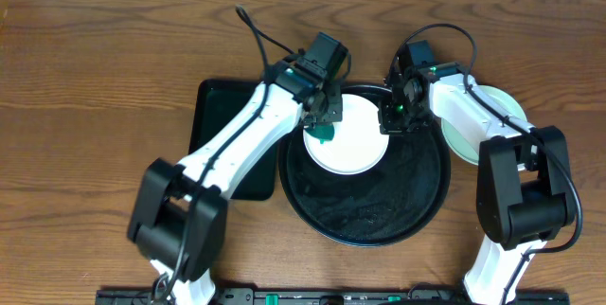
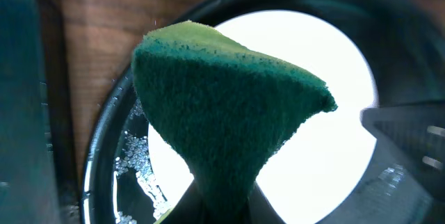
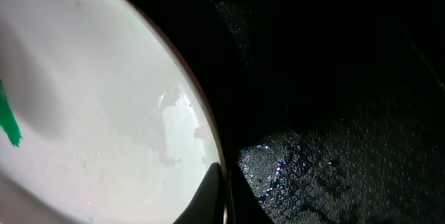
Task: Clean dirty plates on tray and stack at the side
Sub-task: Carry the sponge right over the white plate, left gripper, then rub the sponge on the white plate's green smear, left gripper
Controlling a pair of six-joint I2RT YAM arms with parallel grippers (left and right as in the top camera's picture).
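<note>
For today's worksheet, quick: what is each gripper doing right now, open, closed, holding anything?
Left gripper: closed, holding the green sponge.
Right gripper: closed on the rim of the white plate.

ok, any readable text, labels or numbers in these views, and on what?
None readable. No text, label or number shows on the white plate, black tray, green sponge or dark green tray.
Any marks on the black strip at the overhead view's bottom edge are too small to read.
</note>
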